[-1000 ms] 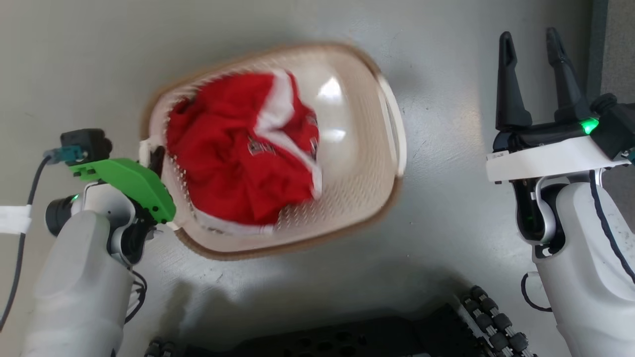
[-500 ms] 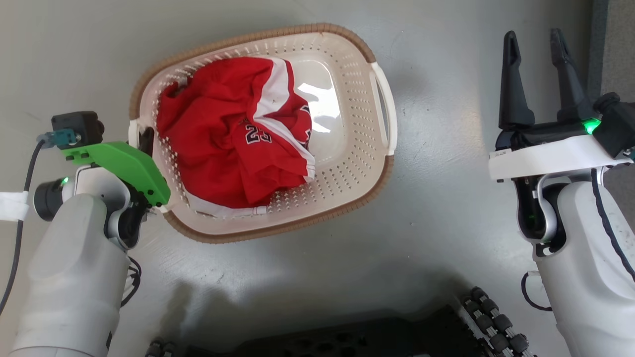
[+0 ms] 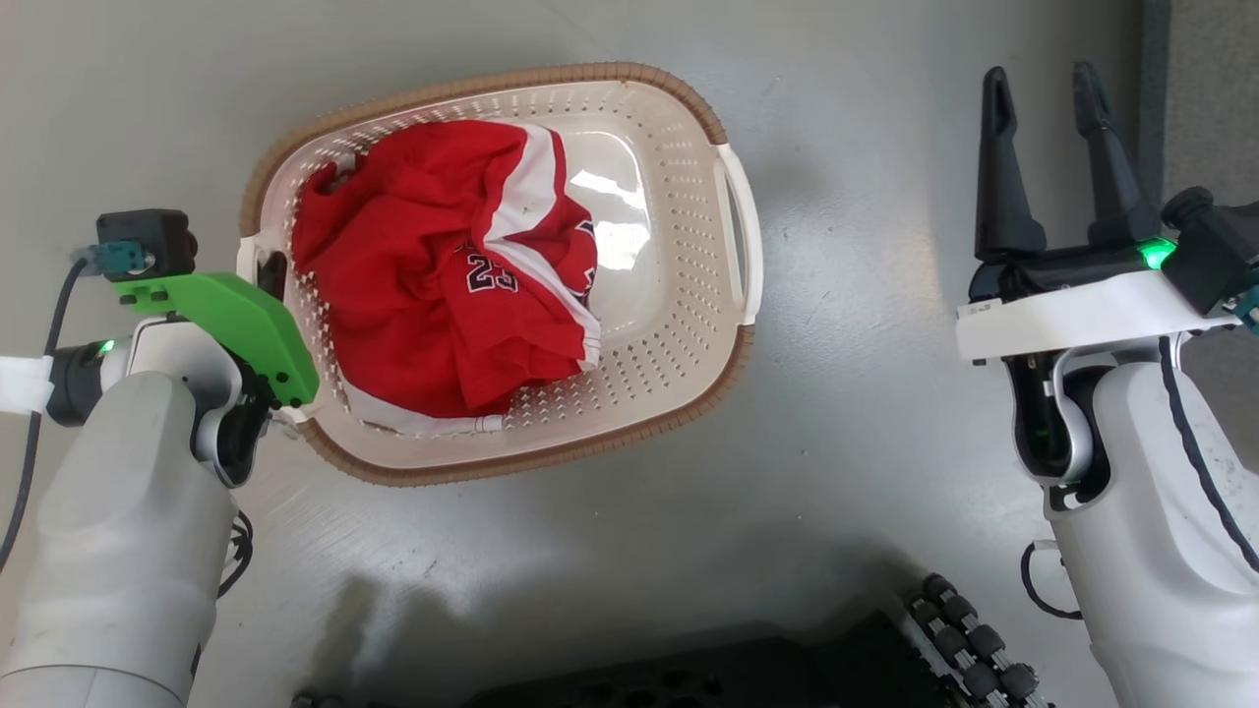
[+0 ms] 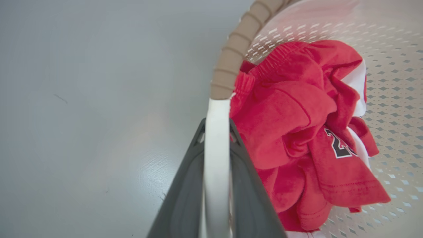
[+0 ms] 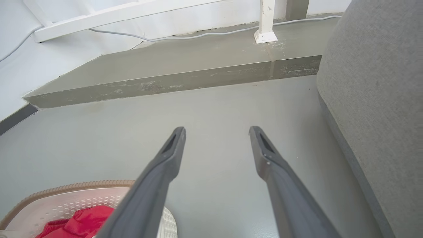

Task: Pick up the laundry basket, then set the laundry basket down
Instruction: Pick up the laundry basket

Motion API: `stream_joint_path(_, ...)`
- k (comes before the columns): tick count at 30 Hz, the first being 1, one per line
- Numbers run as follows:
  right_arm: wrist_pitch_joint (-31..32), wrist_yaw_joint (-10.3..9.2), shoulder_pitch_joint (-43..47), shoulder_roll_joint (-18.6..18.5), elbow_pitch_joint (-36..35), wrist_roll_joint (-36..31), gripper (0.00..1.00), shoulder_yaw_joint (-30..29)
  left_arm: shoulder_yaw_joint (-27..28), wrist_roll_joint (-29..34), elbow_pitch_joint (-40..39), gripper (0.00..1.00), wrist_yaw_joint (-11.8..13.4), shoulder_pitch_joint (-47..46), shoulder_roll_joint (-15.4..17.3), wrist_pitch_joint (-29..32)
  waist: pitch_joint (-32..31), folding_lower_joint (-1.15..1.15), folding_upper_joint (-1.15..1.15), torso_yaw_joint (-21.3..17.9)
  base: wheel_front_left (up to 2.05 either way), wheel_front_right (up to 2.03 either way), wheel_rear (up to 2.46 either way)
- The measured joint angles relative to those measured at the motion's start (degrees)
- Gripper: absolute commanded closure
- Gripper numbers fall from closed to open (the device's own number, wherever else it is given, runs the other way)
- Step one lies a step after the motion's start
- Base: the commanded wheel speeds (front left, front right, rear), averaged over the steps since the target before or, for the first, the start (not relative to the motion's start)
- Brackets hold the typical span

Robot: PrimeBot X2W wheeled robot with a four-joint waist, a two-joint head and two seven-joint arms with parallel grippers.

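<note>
At the left of the head view, find the left gripper (image 3: 272,280) tucked under its green mount (image 3: 226,320), clamped on the white handle (image 4: 216,155) at the left end of the laundry basket (image 3: 679,315). In the left wrist view, see both dark fingers (image 4: 181,191) pressed flat against that strap, no gap left. Look to centre frame for the basket itself, over the grey floor (image 3: 885,423), long axis slanting up toward the right; cannot tell whether resting on the floor or held just clear of it. Judge as light and fairly stiff: thin perforated plastic walls, glossy bottom, brown woven-look rim (image 3: 551,77) for rigidity. Expect some flex, plus a tilt or swing away from a one-sided hold. Take by the handles rather than by the ribbed rim or slick walls; note the opposite handle (image 3: 740,236) at the basket's right end, free and untouched. Count the crumpled red jersey (image 3: 413,324) inside as a soft, light load, heaped toward the left half and likely to slide on the shiny bottom. Read "23" (image 3: 491,275) in dark digits with white edging on the jersey; in the left wrist view, make out the same number only in part. No other writing or brand legible. At the far right, note the right gripper (image 3: 1039,84) spread wide, holding nothing, well apart from the basket, fingers pointing toward the top of the frame.
</note>
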Motion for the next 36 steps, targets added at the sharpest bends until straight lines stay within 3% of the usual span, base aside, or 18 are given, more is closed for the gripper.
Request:
stream_joint_path(7,0.0,0.00,0.0,0.0,0.0,0.0,0.00,-0.4,-0.4,-0.4,1.6,1.00,-0.5,-0.9,-0.3,0.1,-0.1,0.00,0.00,-0.6,0.00,0.00,0.00)
stream_joint_path(8,0.0,0.00,0.0,0.0,0.0,0.0,0.00,-0.5,-0.4,-0.5,1.7,0.91,-0.5,-1.1,-0.3,0.1,-0.1,0.00,0.00,-0.7,0.00,0.00,0.00)
stream_joint_path(9,0.0,0.00,0.0,0.0,-0.1,0.0,0.00,-0.5,-0.4,-0.7,1.9,0.62,-0.5,-1.3,-0.3,0.1,-0.1,0.00,0.00,-0.7,0.00,0.00,0.00)
stream_joint_path(10,0.0,0.00,0.0,0.0,-0.1,0.0,0.00,-0.5,-0.3,-0.7,2.2,0.10,-0.5,-1.5,-0.3,0.0,-0.1,0.00,0.00,-0.8,0.00,0.00,0.00)
stream_joint_path(11,0.0,0.01,0.0,0.0,-0.1,0.0,0.00,-0.5,-0.3,-0.8,2.4,0.00,-0.5,-1.6,-0.3,0.0,-0.1,0.00,0.00,-0.8,0.00,0.00,0.00)
stream_joint_path(20,0.0,0.11,0.0,0.0,-0.1,-0.1,0.00,-1.5,-0.2,-0.9,3.4,0.00,-0.6,-2.9,-0.8,-2.5,-0.1,0.00,0.00,-0.6,0.00,0.00,0.00)
stream_joint_path(36,-0.2,1.60,0.2,-0.1,3.8,-0.6,0.00,-3.5,1.5,-1.4,1.0,0.00,-1.0,0.5,-4.3,-17.8,-8.0,0.00,0.00,1.5,0.00,0.00,0.00)
